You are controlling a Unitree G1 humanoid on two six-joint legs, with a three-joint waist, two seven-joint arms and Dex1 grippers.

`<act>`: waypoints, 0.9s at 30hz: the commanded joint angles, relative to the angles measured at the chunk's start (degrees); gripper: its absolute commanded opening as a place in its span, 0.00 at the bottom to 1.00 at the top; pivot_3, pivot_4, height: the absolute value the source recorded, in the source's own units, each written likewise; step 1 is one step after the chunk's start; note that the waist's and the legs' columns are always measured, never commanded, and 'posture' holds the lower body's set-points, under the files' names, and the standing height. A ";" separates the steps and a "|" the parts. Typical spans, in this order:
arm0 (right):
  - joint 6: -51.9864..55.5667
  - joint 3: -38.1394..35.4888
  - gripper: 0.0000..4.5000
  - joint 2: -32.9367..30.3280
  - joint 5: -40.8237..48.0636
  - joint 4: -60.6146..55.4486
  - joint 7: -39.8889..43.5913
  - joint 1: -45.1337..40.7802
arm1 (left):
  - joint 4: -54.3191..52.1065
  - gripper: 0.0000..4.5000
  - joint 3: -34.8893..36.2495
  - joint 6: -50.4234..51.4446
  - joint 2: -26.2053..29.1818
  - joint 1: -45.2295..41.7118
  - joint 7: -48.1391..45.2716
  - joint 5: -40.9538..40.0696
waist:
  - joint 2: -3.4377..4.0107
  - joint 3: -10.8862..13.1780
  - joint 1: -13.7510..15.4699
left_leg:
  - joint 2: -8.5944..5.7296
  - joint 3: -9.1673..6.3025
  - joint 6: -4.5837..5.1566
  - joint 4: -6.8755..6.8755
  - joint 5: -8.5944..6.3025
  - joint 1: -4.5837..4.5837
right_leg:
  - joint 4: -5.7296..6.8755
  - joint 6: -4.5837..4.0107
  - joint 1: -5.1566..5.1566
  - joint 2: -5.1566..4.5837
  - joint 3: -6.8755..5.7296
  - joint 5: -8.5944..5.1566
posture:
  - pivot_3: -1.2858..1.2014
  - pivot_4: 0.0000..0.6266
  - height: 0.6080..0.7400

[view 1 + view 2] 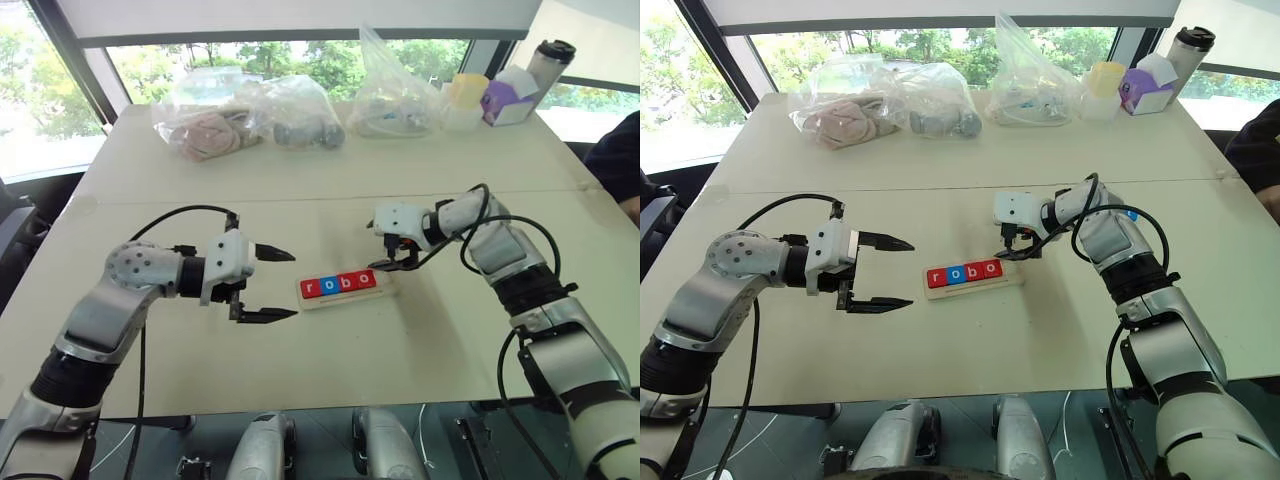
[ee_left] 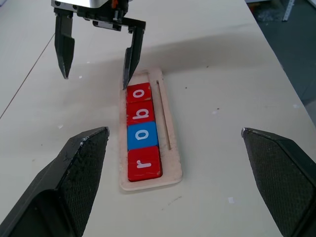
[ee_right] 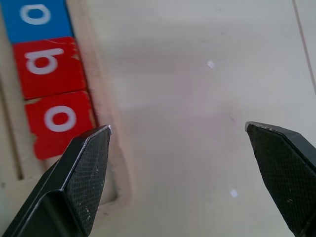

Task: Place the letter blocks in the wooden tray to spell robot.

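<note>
The wooden tray (image 1: 386,289) lies mid-table, and its groove holds several letter blocks in a row. They are a red r (image 2: 144,163), a blue o (image 2: 141,136), a red b (image 2: 140,112) and a red o (image 2: 138,92). My right gripper (image 1: 392,255) hangs open and empty just over the tray's right end, with one finger (image 3: 86,173) beside the last red o (image 3: 59,121). My left gripper (image 1: 294,285) is open and empty, level with the tray and a short way to its left, pointing at the r end.
Clear plastic bags (image 1: 205,125) (image 1: 300,115) (image 1: 395,95) sit along the table's far side. At the far right corner stand a yellow container (image 1: 466,92), a purple box (image 1: 505,100) and a tumbler (image 1: 550,60). A person's dark sleeve (image 1: 618,160) shows at the right edge.
</note>
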 commanded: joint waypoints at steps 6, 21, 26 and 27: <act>11.54 -11.09 0.99 -7.03 4.28 -11.09 -3.91 1.86 | -2.54 1.00 1.48 0.90 0.00 0.03 -0.37 -2.09 | 0.00 0.00 0.24 | -0.01 -0.03 0.00 0.00 0.00 -0.09 | -0.06 0.00 -0.02 -0.02 0.00 0.00 | 0.52 0.24 1.00; 43.67 -31.67 0.99 2.37 3.24 -7.74 -47.28 3.64 | 1.18 1.00 2.74 1.83 -7.45 -5.80 3.44 -4.59 | 0.00 -0.02 0.20 | -0.01 -0.03 -0.08 0.00 0.05 -0.09 | 0.01 -0.04 -0.05 -0.02 0.01 -0.01 | 0.52 0.24 1.00; 42.40 -33.64 0.99 5.40 4.04 -2.86 -56.02 3.52 | 0.91 1.00 3.53 2.67 -10.40 -7.74 5.98 -5.87 | 0.02 -0.02 0.00 | -0.01 -0.03 -0.08 -0.01 0.06 -0.11 | 0.02 0.03 -0.06 0.02 0.01 0.03 | 0.52 0.24 1.00; 41.67 -34.02 0.99 5.73 4.22 -1.92 -57.69 3.35 | 0.68 1.00 3.56 3.16 -10.68 -8.04 6.36 -6.22 | 0.02 -0.02 -0.08 | -0.01 -0.03 -0.07 -0.01 0.06 -0.11 | 0.02 0.04 -0.07 0.03 0.01 0.03 | 0.52 0.24 1.00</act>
